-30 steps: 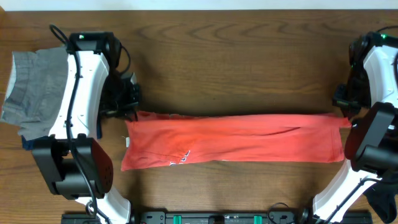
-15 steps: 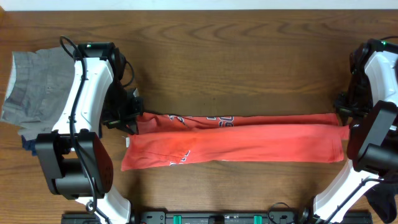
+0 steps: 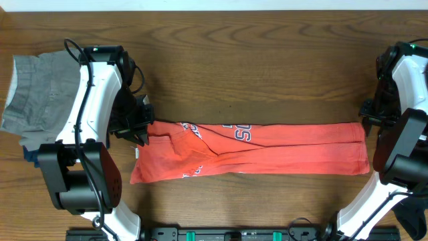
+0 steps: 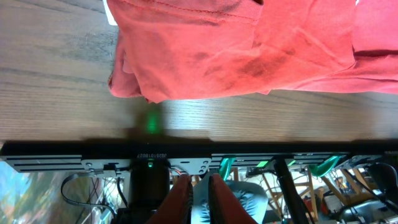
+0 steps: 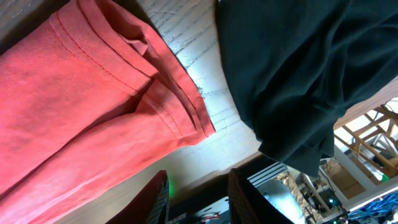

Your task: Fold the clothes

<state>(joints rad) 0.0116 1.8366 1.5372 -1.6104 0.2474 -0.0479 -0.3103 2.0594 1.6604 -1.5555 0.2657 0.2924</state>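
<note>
Left gripper pressed together, red T-shirt just beside; right gripper spread, empty

wood-grain table (dark brown) | black rail along near edge

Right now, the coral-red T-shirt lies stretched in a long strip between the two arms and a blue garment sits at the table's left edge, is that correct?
Not quite: the garment at the table's left edge is grey, not blue, as the overhead view shows. The rest holds: the coral-red T-shirt does lie in a long strip between the two arms.
</note>
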